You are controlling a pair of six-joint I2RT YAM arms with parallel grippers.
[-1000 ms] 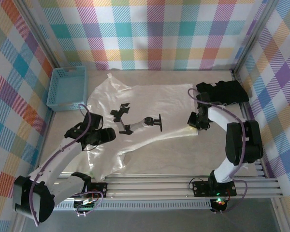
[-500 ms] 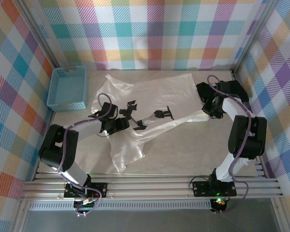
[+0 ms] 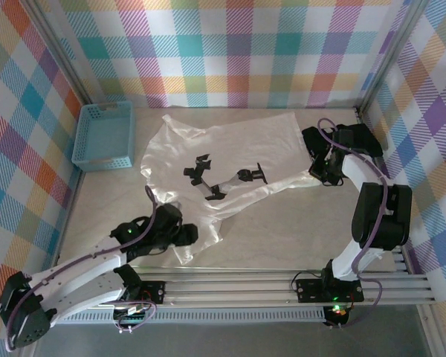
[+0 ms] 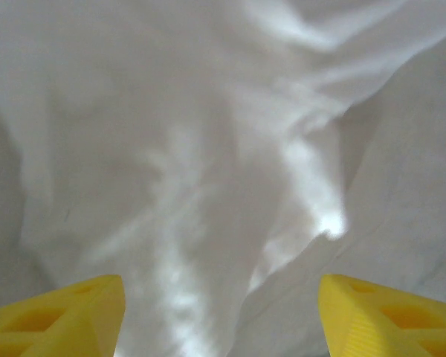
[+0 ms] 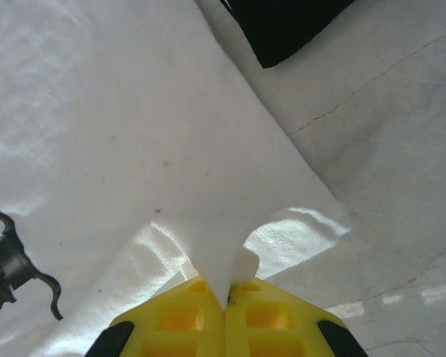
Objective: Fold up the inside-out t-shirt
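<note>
The inside-out t-shirt [image 3: 230, 141] lies white and wrinkled across the middle of the table, with a black print [image 3: 208, 178] showing on it. Its right part is stretched into a narrow band leading to my right gripper [image 3: 320, 172]. That gripper [image 5: 227, 297] is shut on a pinched peak of the shirt's cloth [image 5: 134, 111]. My left gripper [image 3: 189, 236] hovers at the shirt's near lower end. Its yellow fingers [image 4: 59, 312] stand wide open just above the rumpled fabric [image 4: 208, 149], with nothing gripped between them.
A blue basket [image 3: 104, 134] stands at the back left, beside the shirt. A black folded garment [image 3: 357, 137] lies at the back right under the right arm; its corner [image 5: 282, 22] sits close to the held shirt edge. Checked walls enclose the table.
The left arm has swung from the shirt's middle left back to its near lower end, still open. The right gripper moved toward the back right with the shirt, then held still.
</note>
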